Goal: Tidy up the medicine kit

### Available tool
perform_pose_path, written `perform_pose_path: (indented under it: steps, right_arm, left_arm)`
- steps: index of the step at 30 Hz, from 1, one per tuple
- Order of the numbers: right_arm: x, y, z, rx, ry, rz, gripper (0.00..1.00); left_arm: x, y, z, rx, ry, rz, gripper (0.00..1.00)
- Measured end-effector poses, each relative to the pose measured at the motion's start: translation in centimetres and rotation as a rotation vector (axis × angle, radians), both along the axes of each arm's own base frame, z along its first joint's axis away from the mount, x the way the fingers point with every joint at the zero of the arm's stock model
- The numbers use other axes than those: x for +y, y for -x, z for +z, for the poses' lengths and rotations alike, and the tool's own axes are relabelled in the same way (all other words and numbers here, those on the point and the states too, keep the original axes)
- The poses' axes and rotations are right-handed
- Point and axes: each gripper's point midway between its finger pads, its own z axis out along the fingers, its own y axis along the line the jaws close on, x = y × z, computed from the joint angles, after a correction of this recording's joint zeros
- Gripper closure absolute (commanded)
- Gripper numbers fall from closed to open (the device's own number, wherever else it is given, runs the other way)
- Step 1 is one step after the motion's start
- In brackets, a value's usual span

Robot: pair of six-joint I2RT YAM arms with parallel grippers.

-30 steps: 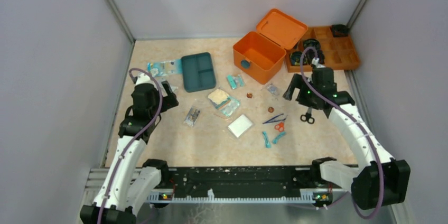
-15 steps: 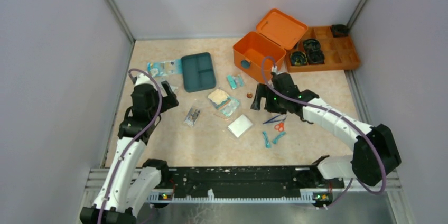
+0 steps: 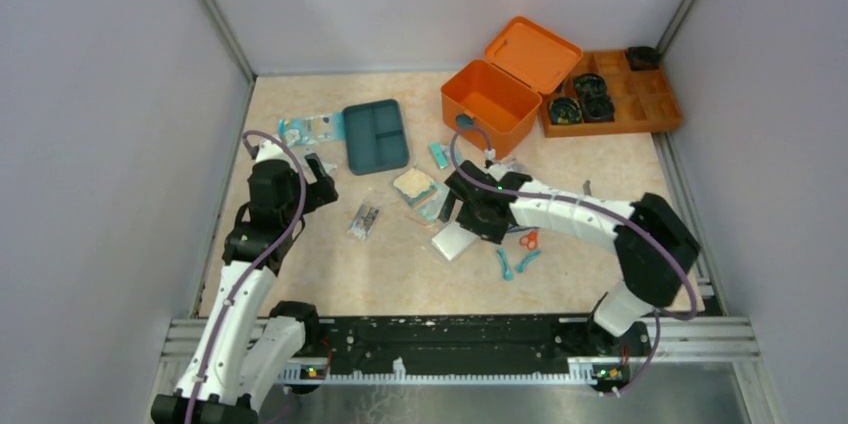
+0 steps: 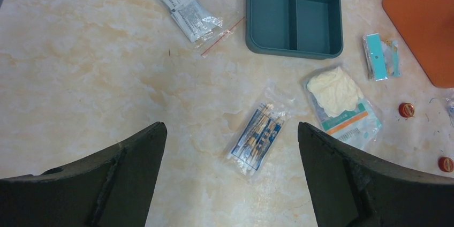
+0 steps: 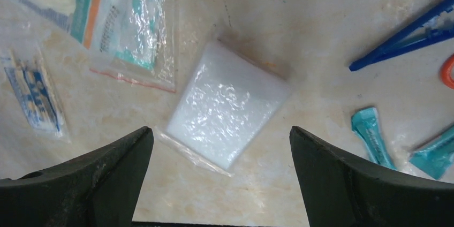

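The medicine kit (image 3: 492, 106) is an orange box standing at the back with its hinged lid (image 3: 530, 52) thrown open; one corner of it shows in the left wrist view (image 4: 428, 18). My right gripper (image 3: 470, 212) hangs open just above a white pad in clear wrap (image 3: 455, 240), which lies between and ahead of the fingertips in the right wrist view (image 5: 227, 110); the gripper (image 5: 219, 133) holds nothing. My left gripper (image 3: 318, 179) is open and empty at the left, above bare table, with a cotton swab packet (image 4: 257, 137) lying ahead of the left gripper (image 4: 230, 126).
A teal compartment tray (image 3: 376, 134) lies back left, and an orange divided tray (image 3: 640, 109) with black items back right. Scattered around are a glove packet (image 4: 340, 101), blue tweezers (image 5: 412, 31), small orange scissors (image 3: 530, 240), teal sachets (image 5: 372, 138) and a printed sachet (image 4: 184, 5).
My right arm has swept left from beside the orange divided tray to over the white pad. The left arm has not moved.
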Motion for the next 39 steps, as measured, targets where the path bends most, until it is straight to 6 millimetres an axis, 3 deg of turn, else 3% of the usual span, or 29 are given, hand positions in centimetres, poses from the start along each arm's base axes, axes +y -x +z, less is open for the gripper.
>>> perform_pose_path:
  steps: [5,10,27,34,39]
  right_arm:
    - [1.6,-1.3,-2.4,0.08,0.072,-0.054,0.01]
    - [1.3,-0.6,-5.1,0.153,0.128,-0.059,0.01]
    - [1.7,-0.5,-5.1,0.146,0.12,-0.025,0.08]
    - [1.2,0.2,-5.0,0.109,0.095,-0.004,0.26]
    - [1.1,0.2,-5.1,0.104,0.099,0.0,0.29]
  left_arm:
    - [0.0,0.1,0.2,-0.009,0.002,-0.002,0.01]
    - [0.0,0.1,0.4,-0.014,0.003,-0.003,0.01]
    - [-0.2,0.1,0.4,-0.016,0.004,-0.008,0.01]
    - [-0.3,0.1,0.4,-0.015,0.007,-0.012,0.01]
    - [-0.3,0.1,0.4,-0.015,0.007,-0.013,0.01]
